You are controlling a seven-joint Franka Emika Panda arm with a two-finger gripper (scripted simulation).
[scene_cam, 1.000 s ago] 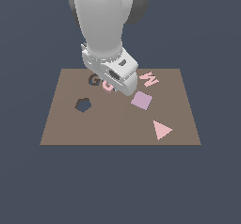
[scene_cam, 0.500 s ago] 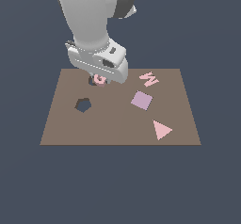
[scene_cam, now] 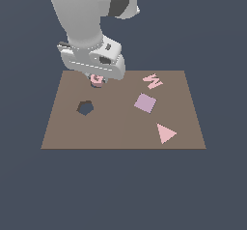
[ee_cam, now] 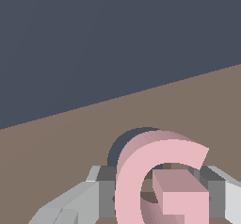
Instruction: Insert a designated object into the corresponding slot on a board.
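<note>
The pale-pink G block (scene_cam: 97,79) hangs just under my gripper (scene_cam: 96,81), which is shut on it, over the far part of the brown board (scene_cam: 120,127) toward the exterior view's left. In the wrist view the G block (ee_cam: 162,180) fills the foreground between grey fingers (ee_cam: 77,202). A dark curved edge of the slot (ee_cam: 120,145) shows directly behind the block; most of the slot is hidden by the block. In the exterior view the slot is hidden under the gripper and block.
A dark pentagon cutout (scene_cam: 85,107) lies nearer on the board's left side. A pink M letter (scene_cam: 154,81), a lilac square (scene_cam: 145,103) and a pink triangle (scene_cam: 165,133) lie on the right half. The arm's body towers over the board's far-left corner.
The gripper has carried the G block toward the exterior view's left, from beside the M area to over the G cutout, which showed bare a second ago and is now covered.
</note>
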